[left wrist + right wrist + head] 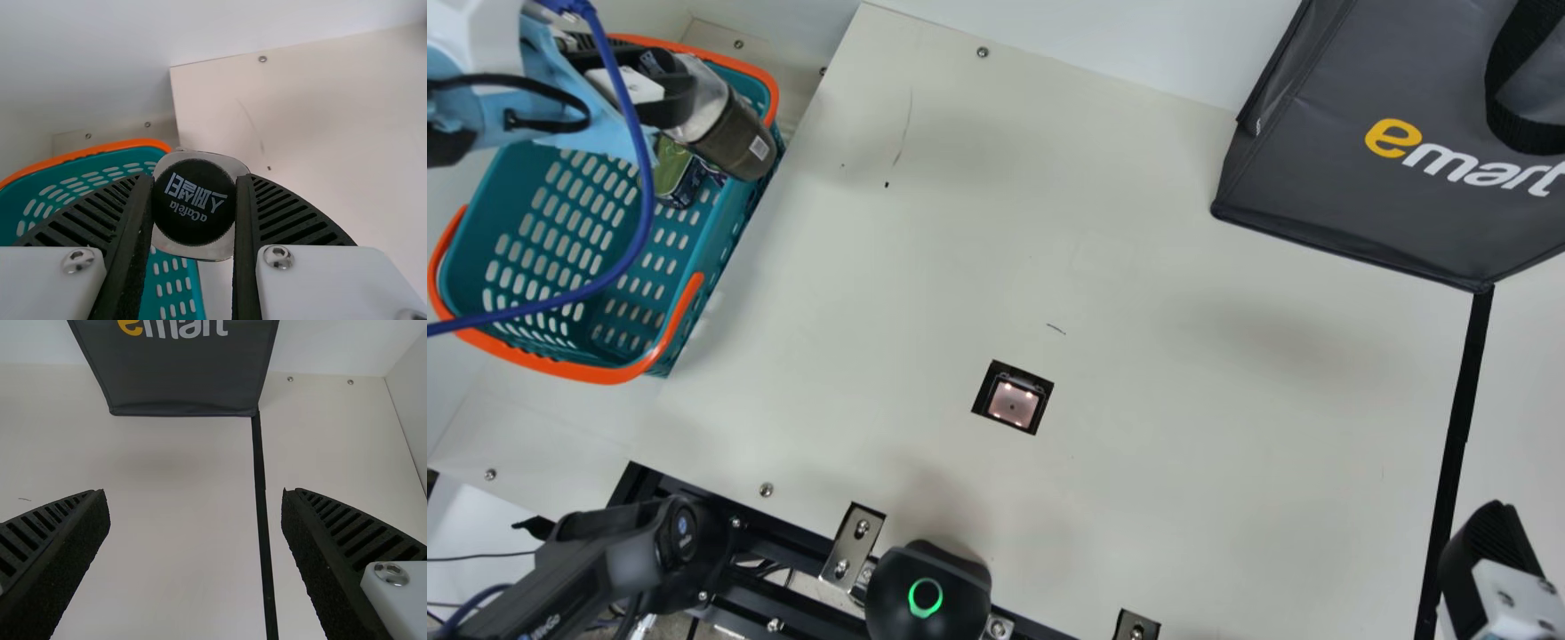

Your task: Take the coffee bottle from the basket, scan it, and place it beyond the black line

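Observation:
At the main view's upper left, my left gripper (671, 87) is shut on the coffee bottle (734, 138), which is tilted above the basket's (769, 84) upper right rim. In the left wrist view, the bottle's black cap (193, 202) sits between the two pads of my left gripper (194, 203). The scanner window (1013, 403) is set in the table's middle. The black line (1458, 418) runs down the table's right side. Beside it at the lower right is my right gripper (1489, 569); its fingers stand wide apart in the right wrist view (195, 503), nothing between them.
A dark grey bag (1352, 196) stands at the upper right, at the black line's upper end. A small green and dark package (679, 178) lies in the basket under the bottle. A blue cable (645, 204) hangs across the basket. A black dome-shaped device (929, 591) is at the near edge.

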Available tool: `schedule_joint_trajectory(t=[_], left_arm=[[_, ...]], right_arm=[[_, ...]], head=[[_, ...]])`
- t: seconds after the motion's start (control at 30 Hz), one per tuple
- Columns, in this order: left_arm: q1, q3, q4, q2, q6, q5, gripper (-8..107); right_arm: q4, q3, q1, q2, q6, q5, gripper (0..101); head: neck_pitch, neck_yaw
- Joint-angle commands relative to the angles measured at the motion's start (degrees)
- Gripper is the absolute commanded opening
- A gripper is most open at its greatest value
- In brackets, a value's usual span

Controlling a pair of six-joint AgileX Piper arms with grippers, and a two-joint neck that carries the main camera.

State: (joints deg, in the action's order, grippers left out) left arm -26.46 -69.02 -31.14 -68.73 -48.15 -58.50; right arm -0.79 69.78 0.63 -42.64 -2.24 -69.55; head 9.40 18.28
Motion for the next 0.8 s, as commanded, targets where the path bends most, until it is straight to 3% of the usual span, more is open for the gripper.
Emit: schedule_joint_trajectory(t=[0.0, 0.77], left_arm=[[2.18, 0.49, 0.50, 0.50, 0.73, 0.32, 10], [25.62, 7.25, 6.80, 5.09, 10.41, 5.83, 10]], right_arm=[[0.00, 0.00, 0.00, 0.00, 0.00, 0.00, 91], [0.00, 0.00, 0.00, 0.00, 0.00, 0.00, 91]], head=[[-1.48, 0.14], [-1.48, 0.14]])
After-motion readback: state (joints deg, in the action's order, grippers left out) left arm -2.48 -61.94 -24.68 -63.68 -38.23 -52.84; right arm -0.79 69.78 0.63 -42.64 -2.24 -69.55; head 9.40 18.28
